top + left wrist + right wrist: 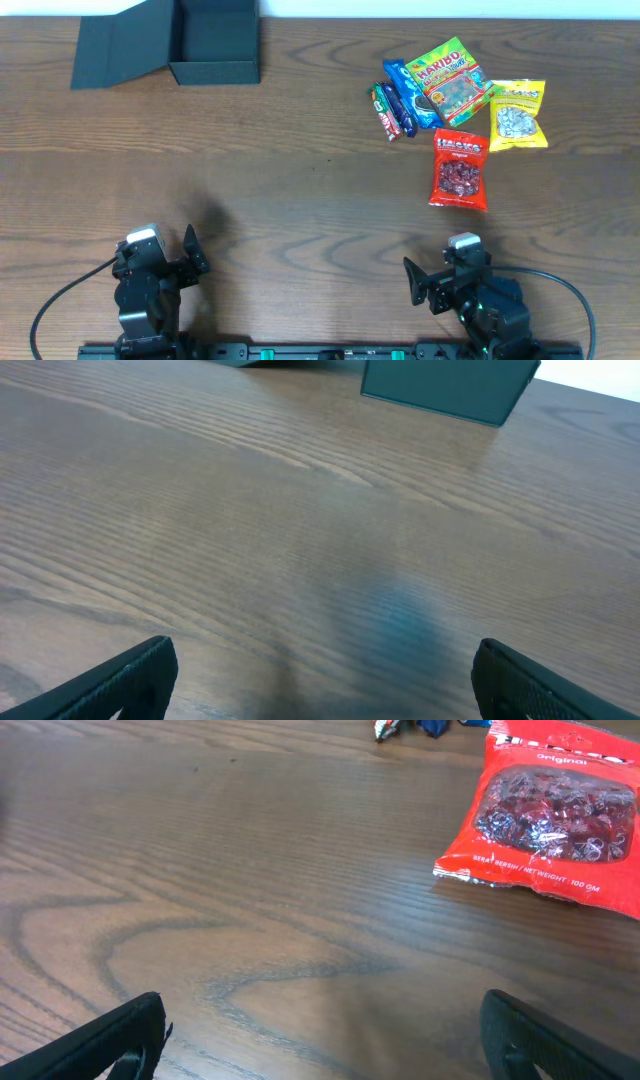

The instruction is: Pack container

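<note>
The dark charcoal container [213, 72] stands open at the far left of the table, its flap lid [120, 45] lying out to the left; one corner shows in the left wrist view [445, 388]. Several snack bags lie at the far right: a red bag [459, 169] [555, 810], a Haribo bag [453, 80], a yellow bag [518, 115], a blue bag [410, 93] and a small red-green bar [384, 110]. My left gripper [190, 255] [320, 680] is open and empty near the front left. My right gripper [412, 280] [320, 1040] is open and empty at the front right, short of the red bag.
The wooden table [300, 180] runs to a white edge at the back. A black rail with both arm bases lies along the front edge [320, 352]. Cables loop from each arm base.
</note>
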{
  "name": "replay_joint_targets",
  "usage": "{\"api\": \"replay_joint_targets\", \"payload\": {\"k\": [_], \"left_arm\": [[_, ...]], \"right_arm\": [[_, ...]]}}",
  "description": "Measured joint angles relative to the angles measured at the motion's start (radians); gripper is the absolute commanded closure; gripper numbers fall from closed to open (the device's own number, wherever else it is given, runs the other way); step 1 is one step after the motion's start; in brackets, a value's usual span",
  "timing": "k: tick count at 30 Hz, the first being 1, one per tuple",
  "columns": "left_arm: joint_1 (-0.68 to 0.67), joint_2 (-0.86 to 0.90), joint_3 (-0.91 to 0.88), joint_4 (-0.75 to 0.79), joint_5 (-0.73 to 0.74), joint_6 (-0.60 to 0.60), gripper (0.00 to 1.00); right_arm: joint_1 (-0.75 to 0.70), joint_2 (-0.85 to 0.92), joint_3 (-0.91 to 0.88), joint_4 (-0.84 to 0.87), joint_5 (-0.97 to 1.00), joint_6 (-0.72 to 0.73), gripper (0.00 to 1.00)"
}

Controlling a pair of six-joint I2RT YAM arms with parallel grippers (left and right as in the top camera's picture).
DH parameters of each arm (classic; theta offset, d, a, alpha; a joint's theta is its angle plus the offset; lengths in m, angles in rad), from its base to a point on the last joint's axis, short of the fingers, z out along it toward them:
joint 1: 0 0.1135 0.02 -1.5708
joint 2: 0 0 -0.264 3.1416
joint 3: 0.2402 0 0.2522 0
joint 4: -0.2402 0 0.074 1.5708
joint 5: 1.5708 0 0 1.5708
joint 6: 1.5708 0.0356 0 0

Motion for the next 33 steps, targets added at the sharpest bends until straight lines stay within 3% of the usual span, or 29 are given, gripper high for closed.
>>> {"api": "replay_joint_targets", "payload": {"k": [14,23,29,33], "left_arm": [[0.0,0.0,0.0,0.0,0.005,-0.006,0.05],[0.0,0.0,0.003,0.007,0.373,-0.329,0.05],[0.0,0.015,-0.007,0.299,0.442,-0.398,0.04],[0.0,0.144,0.0,0.353,0.411,-0.397,0.04]], "right_arm": [[0.0,0.0,0.0,0.0,0.0,0.0,0.01],[0.0,0.0,0.0,0.0,0.0,0.0,0.01],[0.0,-0.001,0.0,0.0,0.0,0.0,0.01],[0.0,-0.001,0.0,0.0,0.0,0.0,0.01]]}}
